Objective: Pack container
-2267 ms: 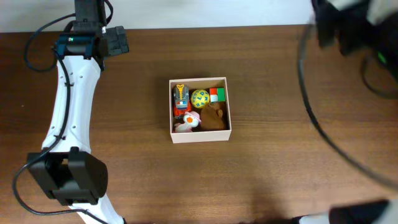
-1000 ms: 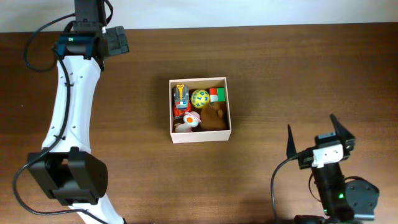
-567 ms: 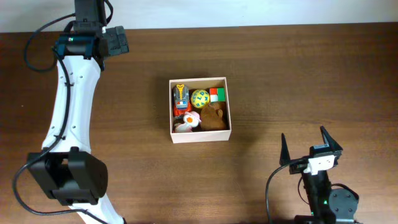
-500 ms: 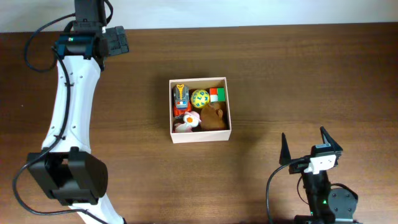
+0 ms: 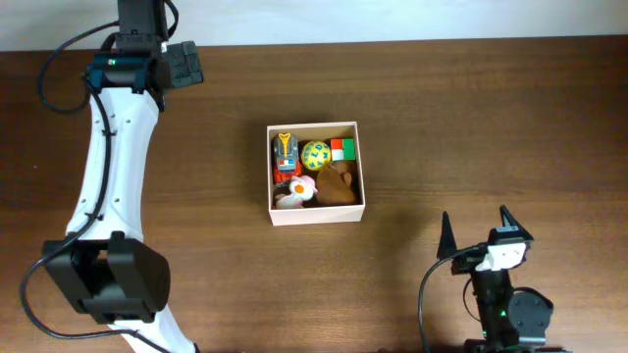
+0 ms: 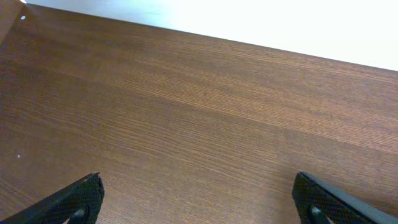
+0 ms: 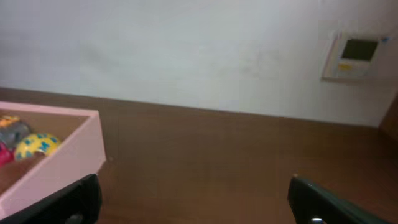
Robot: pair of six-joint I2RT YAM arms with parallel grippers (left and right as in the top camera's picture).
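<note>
the left fingers (image 6: pixel 78 199) stand wide apart with nothing between them, only bare brown bench (image 6: pixel 205 124) and its far edge against a white wall ahead. in the overhead view the left arm (image 5: pixel 110 162) rises along the bench well to the left of the container (image 5: pixel 316 215), and its wrist sits beyond the container's far left corner, by the far edge of the bench.

the right fingers (image 5: pixel 445 240) are also spread wide and hold nothing. they sit on the near side of the container and off to its right, well apart from it, with their tips pointing toward the far edge.

the container is a square, shallow pale pink-walled box resting on the bench roughly mid-way across. it is open on top and holds small toys packed close together: a yellow ball with blue spots (image 5: pixel 315 154) at the far middle, a red and green block (image 5: pixel 342 148) in the far right corner, a blue and orange toy (image 5: pixel 286 150) along the far left side, a brown plush (image 5: pixel 338 184) at the near right, and a pink and white toy (image 5: pixel 294 192) at the near left.

from the right wrist the container's corner shows at the lower left with the ball inside, and a small white wall panel with a dark screen (image 7: pixel 354 55) hangs on the wall far to the container's right.
</note>
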